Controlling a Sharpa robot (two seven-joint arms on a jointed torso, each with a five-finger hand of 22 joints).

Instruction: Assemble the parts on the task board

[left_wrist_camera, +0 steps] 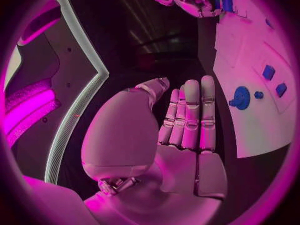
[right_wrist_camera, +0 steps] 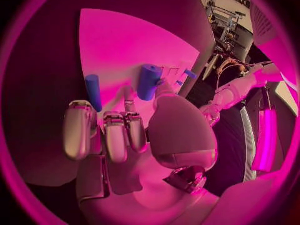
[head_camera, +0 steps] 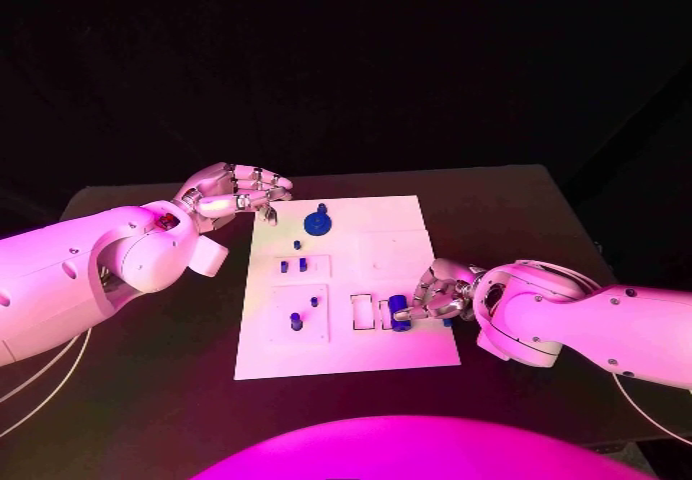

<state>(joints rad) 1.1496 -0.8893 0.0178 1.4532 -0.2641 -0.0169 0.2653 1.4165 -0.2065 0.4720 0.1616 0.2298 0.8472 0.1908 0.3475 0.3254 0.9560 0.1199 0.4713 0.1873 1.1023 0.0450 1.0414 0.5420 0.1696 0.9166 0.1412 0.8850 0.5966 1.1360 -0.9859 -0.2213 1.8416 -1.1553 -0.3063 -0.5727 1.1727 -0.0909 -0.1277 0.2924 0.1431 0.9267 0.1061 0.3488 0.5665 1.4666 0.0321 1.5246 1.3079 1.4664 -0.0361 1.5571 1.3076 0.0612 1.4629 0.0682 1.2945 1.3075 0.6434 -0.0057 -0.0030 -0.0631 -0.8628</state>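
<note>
Nearest me, the right hand (head_camera: 433, 295) works at the near right corner of the task board (head_camera: 389, 240), which lies flat in the middle of the black table (head_camera: 159, 400). I read its fingers as curled in around a blue cylinder (head_camera: 400, 311) standing by the rectangular slots there; the right wrist view shows the thumb against that cylinder, so I judge it pinched, though the contact on its hidden side cannot be confirmed. A second cylinder (right_wrist_camera: 93, 91) stands just beside the fingertips (right_wrist_camera: 78, 127), untouched. I expect these parts to be light, rigid and smooth, likely to slip or tip; hold them by the side wall, mid-height. The left hand (head_camera: 231, 195) hovers off the far left corner of the board, holding nothing, fingers partly curled. A blue disc (head_camera: 317, 221) sits near it, with small pegs (head_camera: 296, 322) farther along the left side.
</note>
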